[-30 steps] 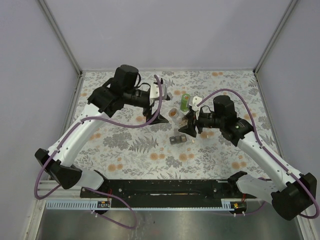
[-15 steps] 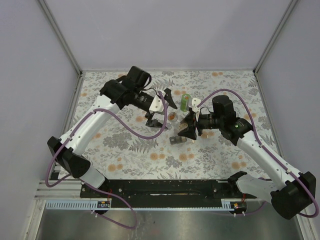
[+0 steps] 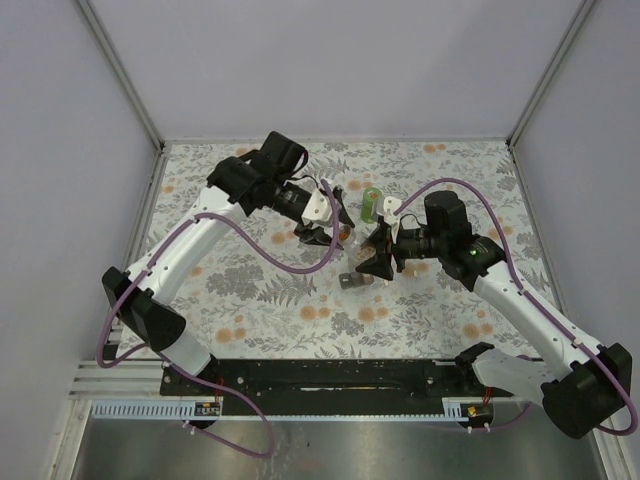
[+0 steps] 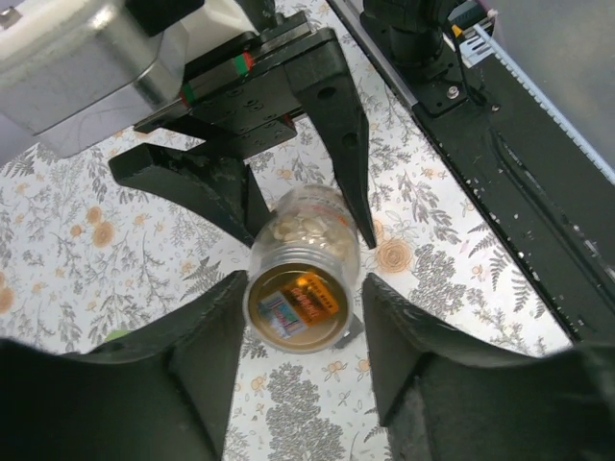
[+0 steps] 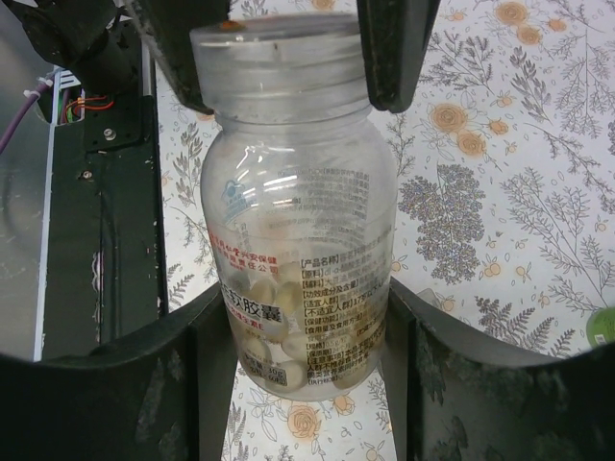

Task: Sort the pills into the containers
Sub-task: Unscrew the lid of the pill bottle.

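Observation:
A clear pill bottle (image 5: 298,221) with pale capsules in it is held tilted above the table, cap end up, and my right gripper (image 5: 303,303) is shut on its body. The bottle's clear cap (image 5: 283,58) sits between the fingers (image 5: 394,48) of my left gripper. In the left wrist view the cap (image 4: 296,307) faces the camera with an orange label showing through it, and my left gripper (image 4: 303,288) is closing on it from both sides. From above, the bottle (image 3: 345,232) bridges the left gripper (image 3: 335,226) and the right gripper (image 3: 375,255).
A green container (image 3: 371,203) stands just behind the two grippers. A small grey thing (image 3: 352,280) lies on the flowered table (image 3: 250,290) below the bottle. The black base rail (image 3: 330,375) runs along the near edge.
My left arm has swung right to the bottle and its jaws are closing from wide open onto the cap. The right arm has kept still with the bottle.

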Robot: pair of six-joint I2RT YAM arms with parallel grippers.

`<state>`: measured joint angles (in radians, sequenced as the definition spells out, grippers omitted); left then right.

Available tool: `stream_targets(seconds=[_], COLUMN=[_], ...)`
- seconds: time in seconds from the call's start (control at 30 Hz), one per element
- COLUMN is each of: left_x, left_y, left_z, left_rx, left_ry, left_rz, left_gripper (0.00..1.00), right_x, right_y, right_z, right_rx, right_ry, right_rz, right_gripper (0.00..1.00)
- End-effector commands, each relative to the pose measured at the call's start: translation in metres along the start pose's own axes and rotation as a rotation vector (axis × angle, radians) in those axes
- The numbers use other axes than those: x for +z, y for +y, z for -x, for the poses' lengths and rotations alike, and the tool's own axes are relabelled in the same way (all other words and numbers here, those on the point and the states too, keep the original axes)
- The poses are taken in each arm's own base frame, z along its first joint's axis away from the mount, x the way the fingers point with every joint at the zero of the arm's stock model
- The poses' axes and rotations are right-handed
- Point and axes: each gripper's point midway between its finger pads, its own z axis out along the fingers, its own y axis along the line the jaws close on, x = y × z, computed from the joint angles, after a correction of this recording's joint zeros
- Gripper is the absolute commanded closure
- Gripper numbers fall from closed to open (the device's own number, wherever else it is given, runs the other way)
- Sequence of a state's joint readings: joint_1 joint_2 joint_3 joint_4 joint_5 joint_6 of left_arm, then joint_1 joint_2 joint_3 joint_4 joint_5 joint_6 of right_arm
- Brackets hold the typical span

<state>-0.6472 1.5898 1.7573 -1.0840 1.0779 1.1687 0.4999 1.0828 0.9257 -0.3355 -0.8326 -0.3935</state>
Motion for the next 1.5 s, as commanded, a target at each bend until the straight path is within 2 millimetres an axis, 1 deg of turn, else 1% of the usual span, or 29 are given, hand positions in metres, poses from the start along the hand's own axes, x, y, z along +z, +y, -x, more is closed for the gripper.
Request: stream_targets(seconds=[0.0,0.03,0.17,0.2,0.3,0.37,0.47,0.53,0.57,0.63,0.83,0.9,0.93,1.03,1.13,1.23,1.27,1.3,1.33,1.43,1.47], left_x=[0.000,-0.001,-0.001,-0.001,0.001,0.004,0.004,0.004,0.002,-0.001,-0.008,-0.009,-0.009,-0.010,-0.006,-0.004,-0.003,-0.003,-0.004,-0.007,-0.007], left_y=[0.004,0.005,0.013,0.014,0.016,0.024,0.031,0.031,0.034,0.041,0.055,0.058,0.060,0.065,0.067,0.067,0.066,0.067,0.066,0.067,0.066], left_z=[0.020,0.020,0.021,0.023,0.021,0.018,0.012,0.010,0.011,0.008,0.007,0.006,0.007,0.009,0.005,0.001,0.003,0.002,0.001,0.001,0.001], left_rx=[0.034,0.028,-0.023,-0.038,-0.100,-0.170,-0.252,-0.313,-0.341,-0.462,-0.667,-0.724,-0.789,-0.904,-1.027,-1.096,-1.100,-1.104,-1.118,-1.148,-1.158], left_ry=[-0.061,-0.059,-0.057,-0.061,-0.058,-0.045,-0.022,-0.021,-0.023,-0.030,-0.050,-0.051,-0.061,-0.065,-0.054,-0.054,-0.055,-0.052,-0.051,-0.067,-0.070], left_rz=[-0.010,-0.006,0.029,0.039,0.073,0.134,0.222,0.249,0.280,0.355,0.498,0.527,0.541,0.566,0.570,0.582,0.583,0.602,0.618,0.647,0.651], left_gripper=[0.59,0.69,0.91,0.94,0.97,1.00,1.00,1.00,1.00,1.00,1.00,1.00,1.00,1.00,1.00,1.00,1.00,0.95,0.88,0.74,0.72], right_x=[-0.005,-0.005,-0.006,-0.006,-0.008,-0.009,-0.011,-0.012,-0.012,-0.014,-0.016,-0.016,-0.017,-0.017,-0.018,-0.018,-0.019,-0.019,-0.019,-0.018,-0.018], right_y=[-0.001,-0.002,-0.008,-0.008,-0.014,-0.018,-0.024,-0.028,-0.029,-0.032,-0.039,-0.040,-0.041,-0.042,-0.043,-0.043,-0.043,-0.044,-0.044,-0.044,-0.045], right_z=[0.026,0.026,0.027,0.027,0.028,0.030,0.031,0.031,0.031,0.033,0.034,0.034,0.034,0.034,0.033,0.034,0.034,0.034,0.034,0.033,0.033], right_rx=[-0.066,-0.065,-0.072,-0.073,-0.080,-0.085,-0.087,-0.088,-0.089,-0.093,-0.095,-0.096,-0.096,-0.097,-0.097,-0.103,-0.103,-0.103,-0.104,-0.102,-0.102], right_ry=[-0.060,-0.059,-0.061,-0.062,-0.067,-0.071,-0.071,-0.073,-0.074,-0.079,-0.080,-0.079,-0.079,-0.079,-0.079,-0.082,-0.080,-0.080,-0.080,-0.079,-0.077], right_rz=[0.000,-0.008,-0.039,-0.045,-0.089,-0.116,-0.153,-0.178,-0.188,-0.208,-0.247,-0.255,-0.261,-0.267,-0.272,-0.278,-0.279,-0.281,-0.281,-0.280,-0.280], right_gripper=[0.98,0.98,0.98,0.98,0.99,0.98,0.98,0.99,0.98,0.99,0.99,0.99,0.99,0.99,0.99,0.99,0.98,0.99,0.99,0.99,0.98])
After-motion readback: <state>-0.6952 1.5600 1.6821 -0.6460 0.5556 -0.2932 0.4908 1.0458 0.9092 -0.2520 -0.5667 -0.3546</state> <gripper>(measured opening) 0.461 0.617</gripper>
